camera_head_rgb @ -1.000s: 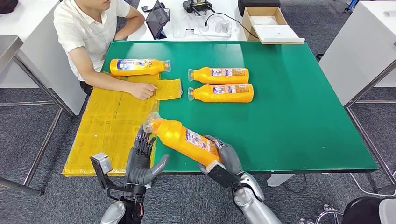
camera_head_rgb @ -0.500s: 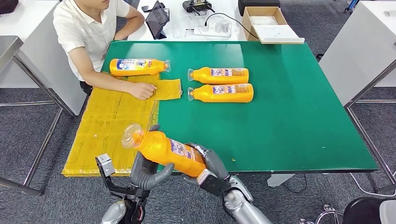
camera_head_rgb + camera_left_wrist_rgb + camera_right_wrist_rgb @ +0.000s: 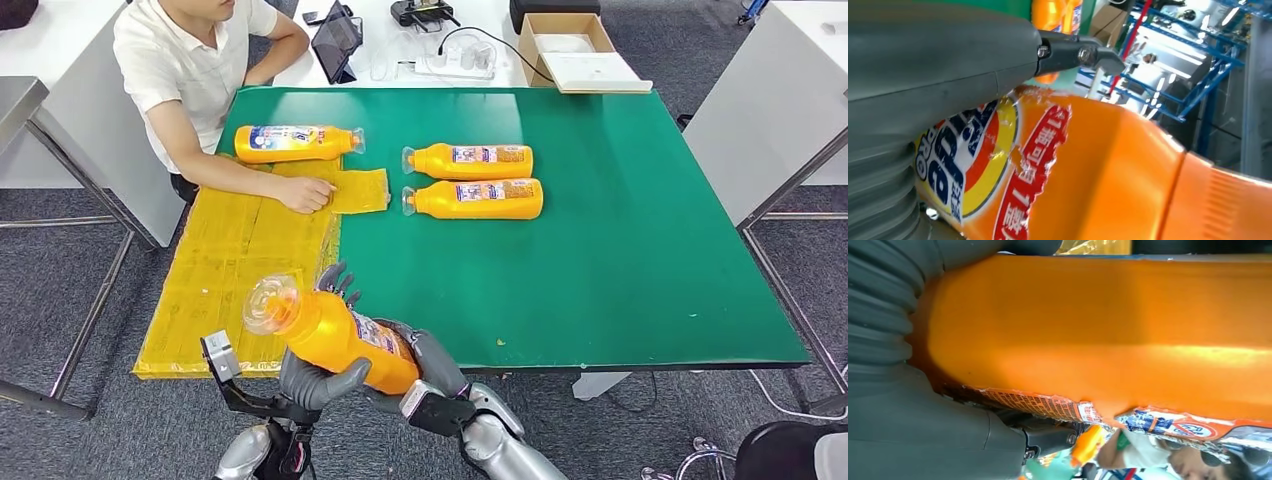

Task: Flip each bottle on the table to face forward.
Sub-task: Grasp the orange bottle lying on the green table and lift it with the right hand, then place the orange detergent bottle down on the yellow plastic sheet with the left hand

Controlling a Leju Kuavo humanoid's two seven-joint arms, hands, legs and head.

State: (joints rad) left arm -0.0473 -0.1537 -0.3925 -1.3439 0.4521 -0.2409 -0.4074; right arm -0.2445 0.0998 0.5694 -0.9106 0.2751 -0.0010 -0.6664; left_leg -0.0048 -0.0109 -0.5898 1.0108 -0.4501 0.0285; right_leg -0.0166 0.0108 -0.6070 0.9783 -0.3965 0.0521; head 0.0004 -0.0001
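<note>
1. Over the last second the held bottle (image 3: 335, 333) has been drawn off the green table (image 3: 620, 250) toward the robot's body and tipped up, so its clear cap now points toward the head camera instead of across the yellow mat (image 3: 230, 270).
2. The left robot hand (image 3: 315, 375), a second ago standing free beside the bottle, now cups it from below with its thumb across the body; the right robot hand (image 3: 425, 365) keeps its grip on the base end. The left is still closing on the same bottle.
3. I judge this to be the middle of the flip: the bottle is lifted clear and shared between two hands (likely so one can re-grip and roll it), and it has yet to be laid back down.
4. The bottle is orange plastic with a torn-edged label: a blue, red and yellow logo in the left wrist view, fine print in the right wrist view.
5. Three more bottles lie on their sides farther back: one (image 3: 295, 143) by the seated person's (image 3: 190, 70) arm, and a pair (image 3: 470, 180) side by side on the green.
</note>
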